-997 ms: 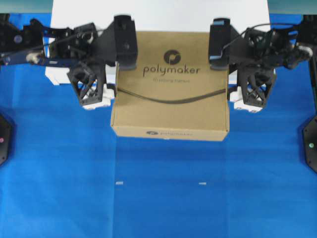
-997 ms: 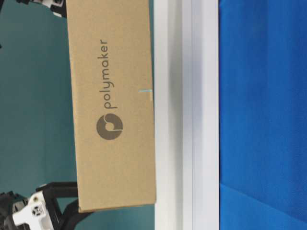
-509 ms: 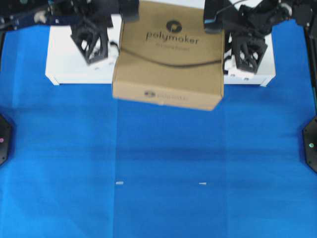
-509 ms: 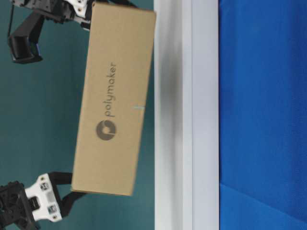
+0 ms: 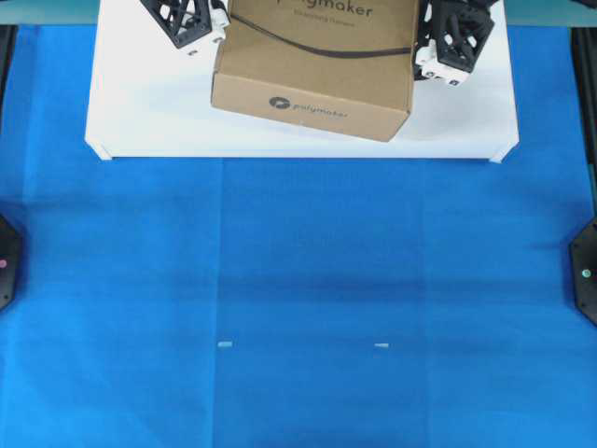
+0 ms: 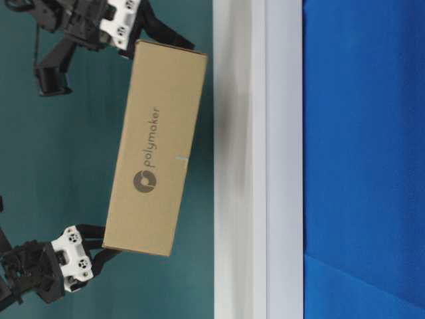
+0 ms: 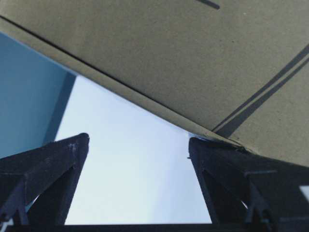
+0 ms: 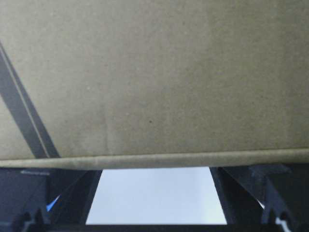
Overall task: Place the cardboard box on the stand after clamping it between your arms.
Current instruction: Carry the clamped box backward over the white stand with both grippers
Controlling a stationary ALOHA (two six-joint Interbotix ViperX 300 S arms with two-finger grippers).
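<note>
The cardboard box [image 5: 317, 65] sits at twelve o'clock in the overhead view, over the white stand [image 5: 149, 103], its top edge cut off by the frame. The left claw [image 5: 191, 21] presses against the box's side at ten o'clock of it, and the right claw [image 5: 451, 45] presses against the opposite side at two o'clock. Both claws stand wide open, so the box is pinched between the two arms, not inside either claw. Blue cloth covers the tabletop [image 5: 298, 299] from the stand down to six o'clock.

The table-level view is turned on its side. Here the box [image 6: 156, 149] hangs tilted, one corner close to the stand [image 6: 255, 159] at three o'clock of it, the rest clear of it; whether the corner touches I cannot tell. One claw [image 6: 143, 30] meets the box's end at twelve o'clock, the other [image 6: 89, 256] at six o'clock.

In the left wrist view, the box [image 7: 183, 63] fills the upper half, one finger [image 7: 231, 179] touching its edge at four o'clock, the other finger [image 7: 43, 179] free at eight o'clock.

In the right wrist view, the box [image 8: 154, 77] spans the whole top, its lower edge across both spread fingers [image 8: 251, 193], with the white stand [image 8: 154, 195] seen between them.
</note>
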